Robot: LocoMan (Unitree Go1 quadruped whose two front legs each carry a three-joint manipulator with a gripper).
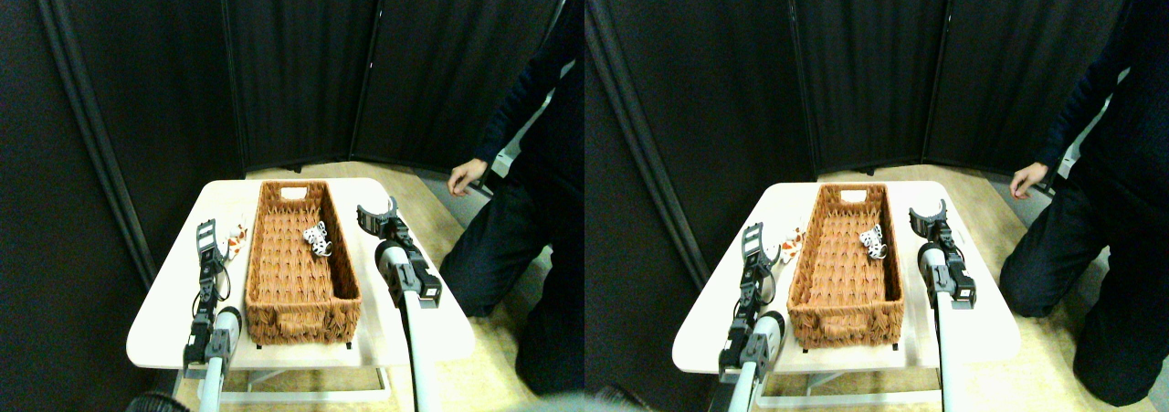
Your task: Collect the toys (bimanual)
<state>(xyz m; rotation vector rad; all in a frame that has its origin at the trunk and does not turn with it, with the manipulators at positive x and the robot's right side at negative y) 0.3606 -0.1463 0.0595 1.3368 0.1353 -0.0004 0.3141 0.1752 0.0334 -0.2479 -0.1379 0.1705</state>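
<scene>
A white plush toy with black spots [318, 239] lies inside the long brown wicker basket [274, 284], near its right wall. An orange and white striped toy [236, 239] lies on the white table [164, 311] just left of the basket. My left gripper [206, 232] reaches up beside that striped toy, a little to its left. My right gripper [376, 215] stands open to the right of the basket, with nothing between its fingers.
A person in dark clothes sits at the table's right side, one hand [467, 176] hanging near the far right corner. Dark curtains close off the back.
</scene>
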